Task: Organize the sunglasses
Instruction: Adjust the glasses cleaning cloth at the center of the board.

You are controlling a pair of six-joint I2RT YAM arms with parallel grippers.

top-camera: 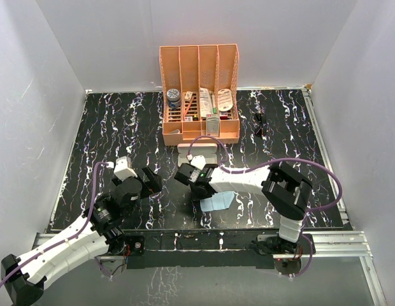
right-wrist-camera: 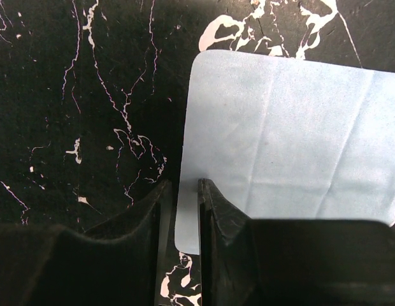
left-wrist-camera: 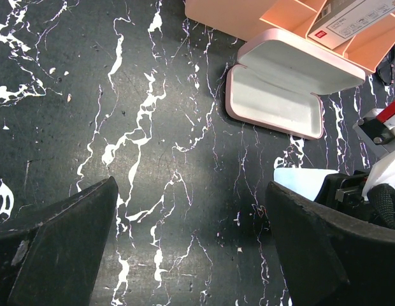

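Right gripper [right-wrist-camera: 183, 186] is at blue cloth [right-wrist-camera: 280, 140], well apart from sunglasses [top-camera: 260, 124].

A black marbled table [top-camera: 108, 140] carries an orange organizer [top-camera: 201, 135], with a pink case [left-wrist-camera: 274, 99] (open) before it. A cloth [right-wrist-camera: 299, 140] lies nearer, sunglasses [top-camera: 260, 123] far right.

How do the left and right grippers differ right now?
The left gripper is wide open; the right gripper is nearly closed. The left gripper holds nothing, with only the black marbled table between its fingers; the right gripper is at the edge of the blue cloth. Only the right points steeply down at the table.
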